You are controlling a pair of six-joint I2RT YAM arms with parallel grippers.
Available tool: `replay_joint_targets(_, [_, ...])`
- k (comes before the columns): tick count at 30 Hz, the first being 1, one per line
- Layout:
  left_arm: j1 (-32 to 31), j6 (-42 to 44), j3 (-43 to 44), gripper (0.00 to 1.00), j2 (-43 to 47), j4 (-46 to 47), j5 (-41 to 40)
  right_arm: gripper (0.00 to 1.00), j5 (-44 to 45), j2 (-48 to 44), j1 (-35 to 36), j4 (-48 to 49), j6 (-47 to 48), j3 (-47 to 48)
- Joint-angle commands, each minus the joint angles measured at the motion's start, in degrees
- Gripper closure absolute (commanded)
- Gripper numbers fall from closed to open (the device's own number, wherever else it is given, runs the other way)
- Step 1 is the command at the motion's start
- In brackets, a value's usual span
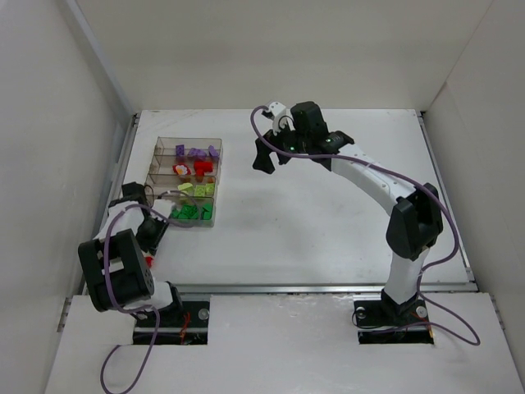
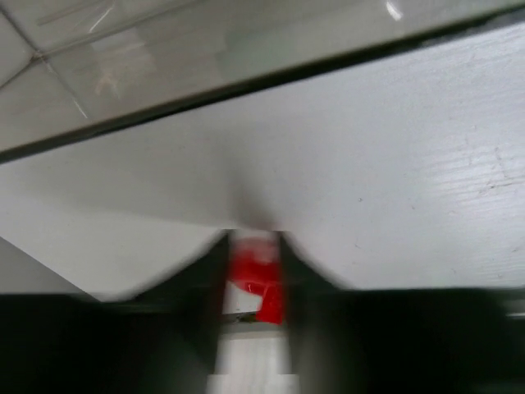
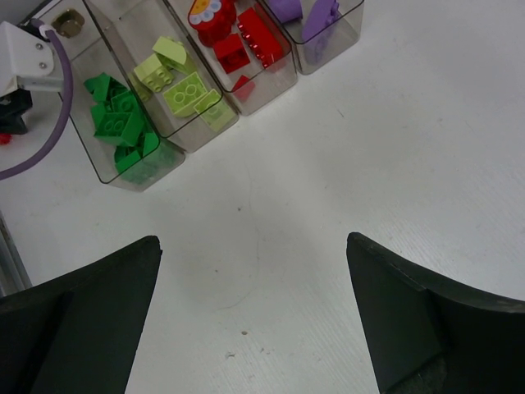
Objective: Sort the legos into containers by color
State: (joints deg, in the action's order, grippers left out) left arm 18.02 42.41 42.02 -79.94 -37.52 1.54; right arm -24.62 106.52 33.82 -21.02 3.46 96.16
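The clear organizer box [image 1: 161, 146] stands at the left of the table. Its rows hold purple legos [image 1: 199, 153], red legos [image 1: 199, 167], yellow-green legos [image 1: 198, 189] and dark green legos [image 1: 189, 213]. My left gripper [image 1: 149, 253] is near the table's left edge, in front of the box. It is shut on a small red lego [image 2: 256, 275], blurred in the left wrist view, where the gripper [image 2: 254, 246] is just above the table. My right gripper [image 1: 264, 160] is open and empty to the right of the box. In the right wrist view this gripper [image 3: 254, 271] is over bare table, with the box [image 3: 189, 144] ahead on the left.
White walls enclose the table on the left, back and right. A dark rail [image 1: 125, 160] runs along the table's left edge beside the box. A dark edge line [image 2: 246, 82] crosses the top of the left wrist view. The left arm's purple cable [image 3: 57, 123] shows beside the dark green row.
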Motion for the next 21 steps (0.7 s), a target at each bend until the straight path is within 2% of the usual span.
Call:
replay_joint_targets(1, [0.2,-1.2,2.6,1.0,0.4,-3.9,1.3,0.0,0.2,-0.8,0.3,1.7,0.8,0.9])
replay_joint_targets(11, [0.2,-1.7,6.2,1.0,2.8,-7.4,2.9,0.0,0.2,-2.4,0.3,2.7,0.8,-1.5])
replay_joint_targets(12, [0.2,-1.7,6.2,0.82,2.3,-9.1,2.3,0.0,0.2,-2.4,0.3,2.7,1.3,-1.5])
replay_joint_targets(13, [0.2,-1.7,6.2,0.7,1.5,-9.9,2.3,0.0,0.2,-2.4,0.3,2.7,1.3,-1.5])
replay_joint_targets(14, [0.2,-2.2,6.2,0.52,1.5,-11.2,2.3,0.0,0.2,-3.0,0.3,2.7,1.3,-2.1])
replay_joint_targets(15, [0.2,-2.2,6.2,0.52,1.5,-11.3,1.6,0.0,0.2,-3.0,0.3,2.7,1.3,-2.6])
replay_joint_targets(16, [0.2,-3.4,6.2,0.4,0.8,-11.3,1.1,0.0,0.2,-3.0,0.3,2.7,1.3,-2.6])
replay_joint_targets(21, [0.2,-2.6,4.8,0.24,1.4,-11.3,-0.7,0.0,0.2,-3.5,0.3,2.7,1.3,-3.2])
